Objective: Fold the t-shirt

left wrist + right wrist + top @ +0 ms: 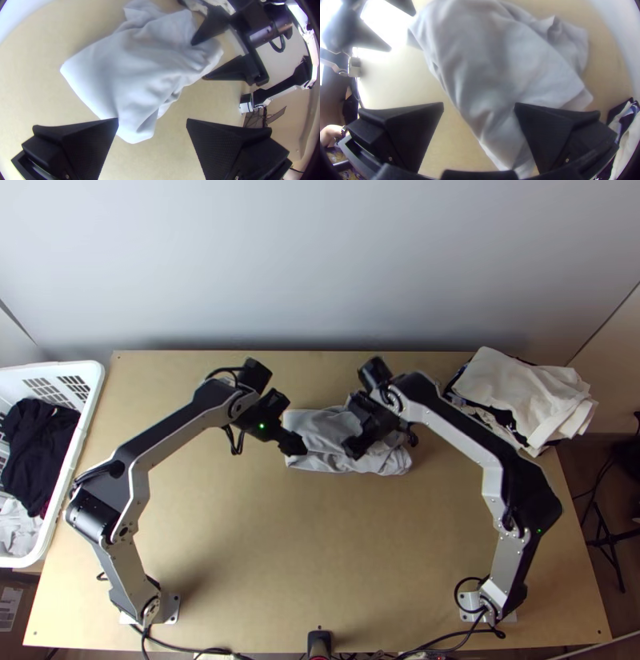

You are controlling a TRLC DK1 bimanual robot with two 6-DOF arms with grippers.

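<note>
The left gripper [298,446] is released, its two fingers [80,146] set wide apart. In the left wrist view one fingertip overlaps the edge of the light grey t-shirt [328,426], and a corner of cloth lies between the tips; whether they touch it cannot be told. The right gripper [352,448] is also released, its fingers well apart; the right wrist view has one over the cloth and the other over bare table [320,540]. The left wrist view has its two tips at the far end of the shirt, one over the fabric and one beside it.

The t-shirt lies loosely folded and wrinkled on the far half of the table, near the middle, the left gripper at its left end and the right one over its middle. The right wrist view brings out overlapping layers and a rumpled part at one side.

Farther out, the top view has a white laundry basket [84,444] at the left with dark clothes [36,448] and pale cloth [18,528] inside. A clothes pile at the far right has white cloth [520,388] on top and darker pieces beneath; in the right wrist view, a blue and white patterned piece [632,110] is visible there. At the lower left is a pale label [8,604], its writing too small to tell.
</note>
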